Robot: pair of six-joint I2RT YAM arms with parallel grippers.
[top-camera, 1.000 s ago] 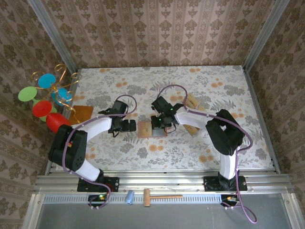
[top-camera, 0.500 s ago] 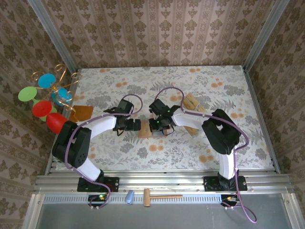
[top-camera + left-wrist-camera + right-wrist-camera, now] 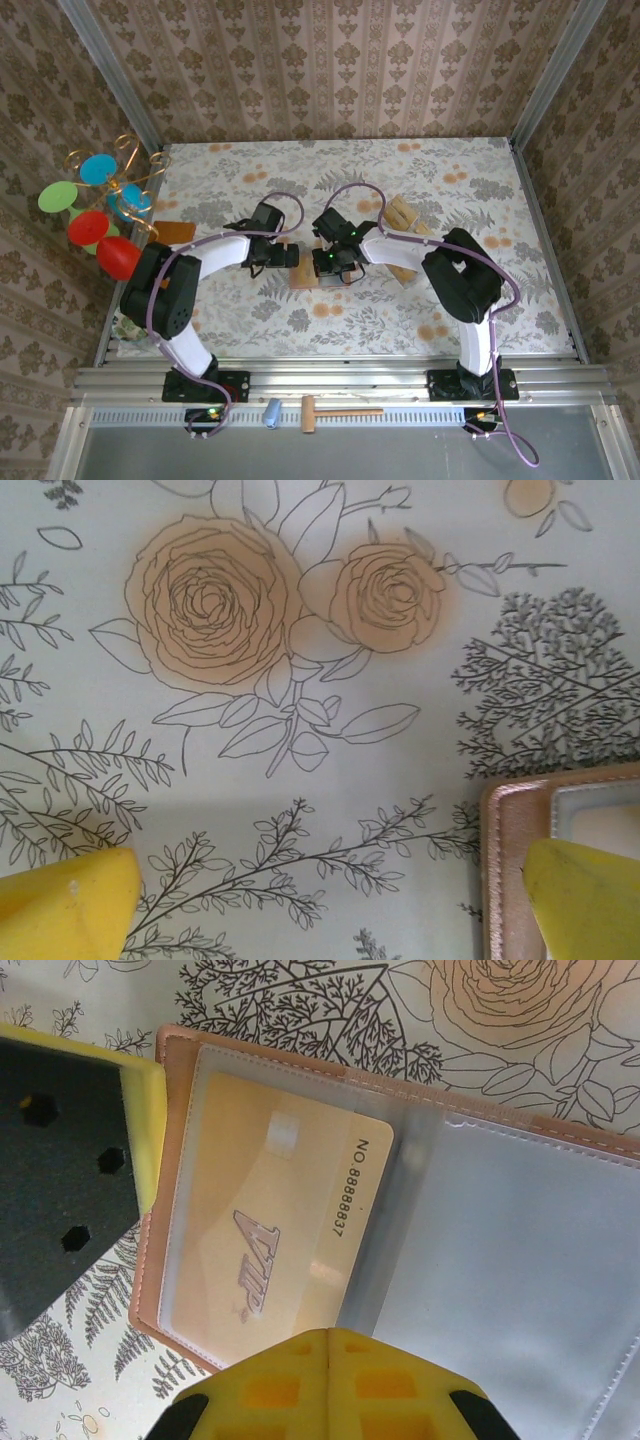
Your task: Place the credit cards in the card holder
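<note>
Floral tabletop (image 3: pixel 470 210): left end effector (image 3: pixel 285 257) shifted right, reaching card holder (image 3: pixel 306 277) edge.

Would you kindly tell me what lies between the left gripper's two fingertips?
In the left wrist view, the open left gripper spans bare floral tablecloth, then the card holder's corner at one fingertip.

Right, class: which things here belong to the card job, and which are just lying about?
Job: card holder, the credit card in its sleeve, loose credit cards.
Lying about: wooden mallet, blue cylinder, coloured-disc ornament, orange-brown board.
</note>
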